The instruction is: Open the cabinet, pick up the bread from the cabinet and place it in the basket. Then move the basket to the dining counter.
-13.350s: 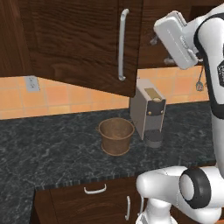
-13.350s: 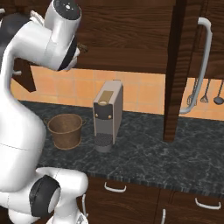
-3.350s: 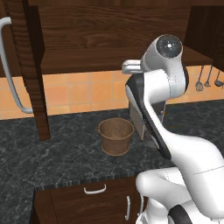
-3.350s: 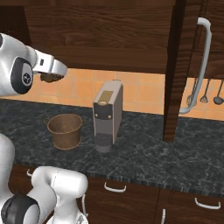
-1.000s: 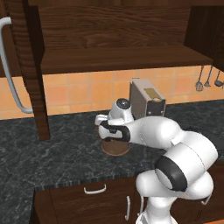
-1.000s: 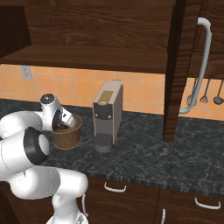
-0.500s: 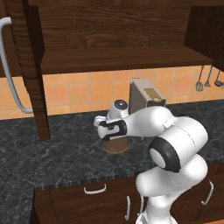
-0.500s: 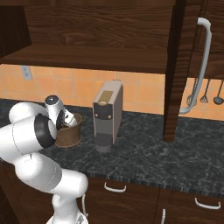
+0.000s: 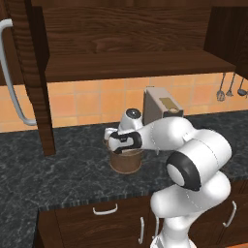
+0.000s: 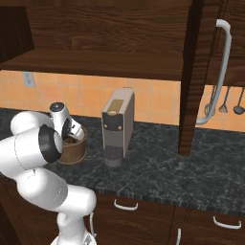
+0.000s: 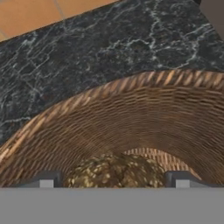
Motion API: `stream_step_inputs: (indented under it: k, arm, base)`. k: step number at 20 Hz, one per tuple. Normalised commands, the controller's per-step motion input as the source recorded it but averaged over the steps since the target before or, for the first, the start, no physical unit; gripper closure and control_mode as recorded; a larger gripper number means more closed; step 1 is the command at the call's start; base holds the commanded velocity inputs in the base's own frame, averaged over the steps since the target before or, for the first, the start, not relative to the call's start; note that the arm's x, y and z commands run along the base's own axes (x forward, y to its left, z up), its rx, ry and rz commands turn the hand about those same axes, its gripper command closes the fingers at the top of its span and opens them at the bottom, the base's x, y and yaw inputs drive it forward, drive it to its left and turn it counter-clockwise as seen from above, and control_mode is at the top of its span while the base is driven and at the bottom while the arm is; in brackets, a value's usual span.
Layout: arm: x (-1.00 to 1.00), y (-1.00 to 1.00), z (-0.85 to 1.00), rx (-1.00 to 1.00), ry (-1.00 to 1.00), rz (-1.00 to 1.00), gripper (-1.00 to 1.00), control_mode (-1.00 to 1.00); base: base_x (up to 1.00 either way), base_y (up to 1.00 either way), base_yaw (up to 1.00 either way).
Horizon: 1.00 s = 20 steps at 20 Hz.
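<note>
The round brown basket (image 9: 127, 163) (image 10: 76, 149) stands on the black worktop, left of the coffee machine. My gripper (image 9: 121, 149) (image 10: 74, 138) points down into its mouth. In the hand view the woven wall (image 11: 131, 105) curves around the seeded bread (image 11: 114, 169), which lies on the basket's bottom. My gripper (image 11: 113, 180) is open, one fingertip on each side of the loaf with a small gap. The cabinet (image 9: 131, 43) (image 10: 110, 33) is open, its doors (image 9: 29, 77) (image 10: 198, 72) swung out to both sides. The dining counter is out of view.
A grey coffee machine (image 9: 162, 104) (image 10: 117, 125) stands close to the basket's right. Kitchen utensils (image 9: 230, 87) (image 10: 222, 103) hang on the orange tiled wall. The black speckled worktop (image 9: 58, 174) (image 10: 167, 167) runs over drawers with short handles. The open right door hangs low over the worktop.
My hand has stayed over the basket with its fingers apart. The arm behind it has shifted slightly. The basket has not moved, and the bread now lies in it.
</note>
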Motion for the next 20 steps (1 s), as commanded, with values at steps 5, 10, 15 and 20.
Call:
stream_step_inputs:
  k: [5,10,15,20]
  arm:
    - [-0.11,-0.14,0.01,0.0,0.0,0.0,-1.0,-1.0]
    - [-0.09,-0.04,0.12,0.0,0.0,0.0,-1.0,-1.0]
    - [-0.86,-0.12,0.82,0.0,0.0,0.0,-1.0,-1.0]
    - [-1.0,-0.48,0.42,0.0,0.0,-0.03,-1.0,-1.0]
  base:
    - [0.0,0.0,0.0]
    - [0.0,0.0,0.0]
    - [0.0,0.0,0.0]
    - [0.0,0.0,0.0]
